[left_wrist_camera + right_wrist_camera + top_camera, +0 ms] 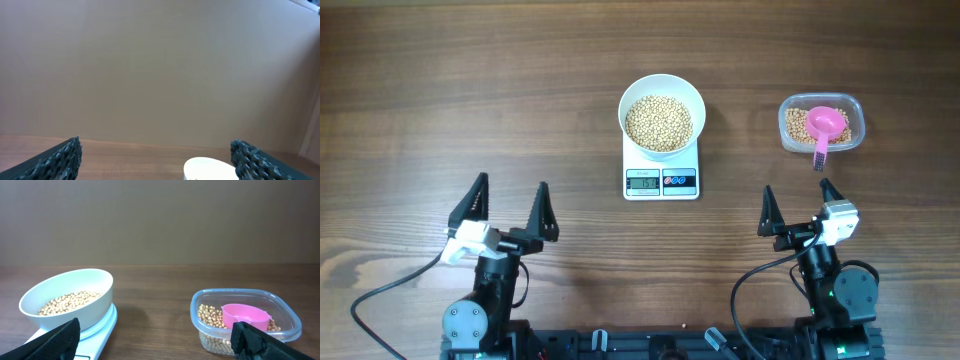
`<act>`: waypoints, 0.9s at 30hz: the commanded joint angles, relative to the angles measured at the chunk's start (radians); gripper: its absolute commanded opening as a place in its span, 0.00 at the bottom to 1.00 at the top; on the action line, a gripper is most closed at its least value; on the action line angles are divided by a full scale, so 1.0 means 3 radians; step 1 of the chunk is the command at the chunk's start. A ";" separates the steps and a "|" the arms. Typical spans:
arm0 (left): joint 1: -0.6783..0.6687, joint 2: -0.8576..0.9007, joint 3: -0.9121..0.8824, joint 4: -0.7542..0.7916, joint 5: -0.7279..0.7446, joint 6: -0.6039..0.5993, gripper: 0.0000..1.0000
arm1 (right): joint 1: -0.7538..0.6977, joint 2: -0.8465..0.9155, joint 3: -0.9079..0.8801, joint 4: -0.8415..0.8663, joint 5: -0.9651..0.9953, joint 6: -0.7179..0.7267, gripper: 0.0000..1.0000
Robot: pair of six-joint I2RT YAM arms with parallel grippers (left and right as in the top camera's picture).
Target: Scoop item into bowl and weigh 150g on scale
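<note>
Beans: small, round, tan-yellow, dry-looking, filling the white bowl to a good part of its depth, with a rather level surface. Bowl seated on the scale, toward its 12 o'clock side, leaving display and buttons free at 6 o'clock; digits too small to read with certainty. At 3 o'clock from the bowl, well apart, clear tub with a thinner layer of the same beans and the pink scoop lying inside, handle sticking over the rim toward 6 o'clock. Right gripper at 6 o'clock of the tub, near the handle end but not touching it, fingers spread fully and holding nothing. Left gripper at 8 o'clock from the scale, well apart, likewise wide open and empty. Judged from this: scooping probably near its end, weight check in hand. Next move calling for a reading of the display; if short of target, taking the scoop by its handle with the right gripper and adding only few beans at a time, being loose and ready to roll; if over, carrying some back to the tub. Risk: pressing on bowl or scale and disturbing the reading.
</note>
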 commanded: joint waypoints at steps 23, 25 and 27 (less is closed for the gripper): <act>0.0009 -0.0080 -0.0022 -0.1352 -0.0229 -0.0006 1.00 | 0.0014 -0.0046 -0.0011 0.0005 -0.0053 -0.0057 1.00; 0.0009 -0.0080 -0.0022 -0.1353 -0.0234 -0.0006 1.00 | 0.0014 -0.0046 -0.0011 0.0005 -0.0053 -0.0060 1.00; 0.0009 -0.0080 -0.0022 -0.1357 -0.0287 -0.0008 1.00 | 0.0014 -0.0046 -0.0011 0.0005 -0.0053 -0.0058 1.00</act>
